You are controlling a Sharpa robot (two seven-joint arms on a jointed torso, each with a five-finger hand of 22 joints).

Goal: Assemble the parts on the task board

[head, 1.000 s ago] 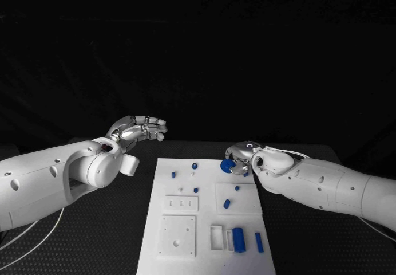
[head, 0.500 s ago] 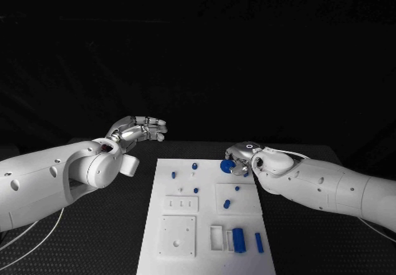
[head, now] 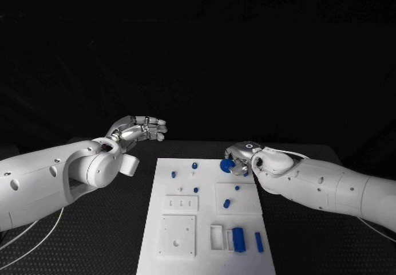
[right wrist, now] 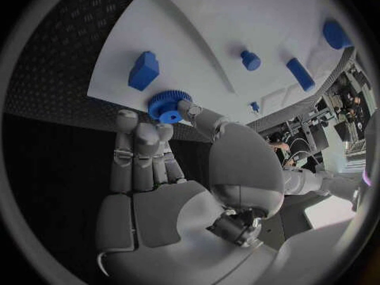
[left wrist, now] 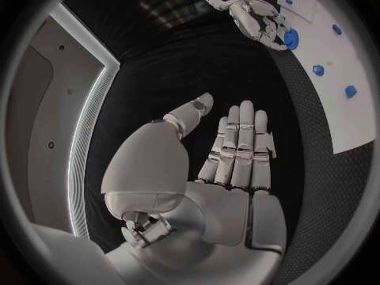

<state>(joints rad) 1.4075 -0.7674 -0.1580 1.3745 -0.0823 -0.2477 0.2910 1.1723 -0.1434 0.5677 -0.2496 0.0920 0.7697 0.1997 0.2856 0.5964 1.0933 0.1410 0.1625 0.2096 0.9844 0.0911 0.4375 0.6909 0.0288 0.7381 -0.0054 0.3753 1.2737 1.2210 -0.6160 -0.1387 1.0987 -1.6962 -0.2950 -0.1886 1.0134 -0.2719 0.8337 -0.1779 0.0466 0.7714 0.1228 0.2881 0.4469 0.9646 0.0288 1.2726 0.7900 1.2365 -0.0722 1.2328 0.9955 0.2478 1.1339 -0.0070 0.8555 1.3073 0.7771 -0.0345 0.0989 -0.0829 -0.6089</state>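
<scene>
The white task board (head: 206, 223) lies in the middle of the black table. My right hand (head: 241, 156) is down low at the board's far right corner and pinches a blue gear (head: 227, 165) between thumb and fingers. The right wrist view shows the gear (right wrist: 168, 106) at the fingertips, just off the board's edge (right wrist: 198, 38). My left hand (head: 142, 129) is raised beyond the board's far left corner with its palm bare; its fingers (left wrist: 237, 145) stretch out together and the thumb stands apart. In the left wrist view the right hand (left wrist: 253, 12) holds the gear (left wrist: 291, 40).
Small blue pegs stand on the board's far half (head: 174, 174) (head: 194, 166) (head: 227, 203). A blue block (head: 238, 239) and a blue bar (head: 258, 242) lie at the near right beside a white tray (head: 216, 237). A square white plate (head: 178, 235) sits at the near left.
</scene>
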